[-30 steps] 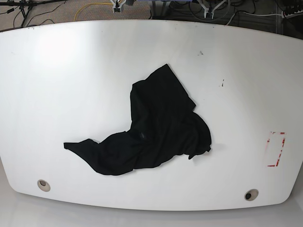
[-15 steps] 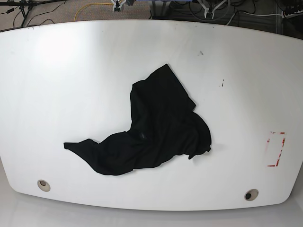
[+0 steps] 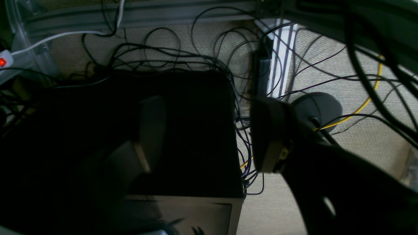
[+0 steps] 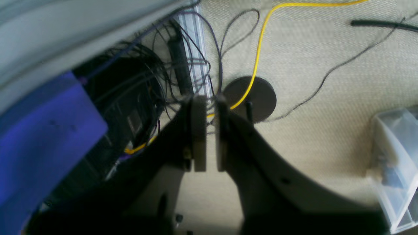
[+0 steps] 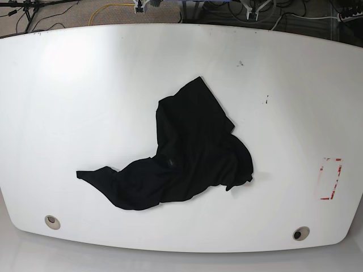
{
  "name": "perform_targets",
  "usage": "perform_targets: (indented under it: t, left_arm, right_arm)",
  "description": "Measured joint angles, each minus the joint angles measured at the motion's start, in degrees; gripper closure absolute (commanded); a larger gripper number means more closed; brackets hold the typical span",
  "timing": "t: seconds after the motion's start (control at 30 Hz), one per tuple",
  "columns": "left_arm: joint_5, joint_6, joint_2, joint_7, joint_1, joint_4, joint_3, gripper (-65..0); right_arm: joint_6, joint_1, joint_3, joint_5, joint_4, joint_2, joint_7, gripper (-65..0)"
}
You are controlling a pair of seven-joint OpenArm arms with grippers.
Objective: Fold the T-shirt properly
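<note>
The black T-shirt (image 5: 187, 150) lies crumpled in a heap on the middle of the white table (image 5: 85, 85), with one strip of cloth trailing toward the front left. Neither gripper is near it; both hang beyond the table's far edge, over the floor. In the left wrist view my left gripper (image 3: 209, 133) stands open and empty, above a dark box and tangled cables. In the right wrist view my right gripper (image 4: 209, 130) is shut with nothing between its pads, above a round dark base and a yellow cable.
Two round cable holes (image 5: 52, 221) (image 5: 300, 233) sit near the table's front edge. A red-marked rectangle (image 5: 330, 178) is at the right. Cables, a power strip (image 3: 6, 60) and a clear plastic bin (image 4: 396, 163) lie on the floor behind the table.
</note>
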Motion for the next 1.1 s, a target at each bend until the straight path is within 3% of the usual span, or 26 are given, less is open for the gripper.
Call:
perform_targets:
  t: [0.3, 0.7, 1.1]
  left_arm:
    - [0.0, 0.0, -0.2, -0.6, 1.4, 1.3, -0.1, -38.5]
    - [-0.2, 0.0, -2.3, -1.9, 10.9, 14.1, -0.4, -38.5]
    - [0.2, -0.4, -1.9, -1.7, 8.2, 11.3, -0.1, -38.2]
  right_arm:
    - [0.0, -0.3, 0.0, 0.3, 1.0, -0.2, 0.1, -3.6]
    - [0.2, -7.6, -0.4, 2.7, 11.3, -2.8, -0.1, -3.6]
    - [0.3, -5.2, -0.4, 2.1, 8.5, -2.2, -0.2, -3.5]
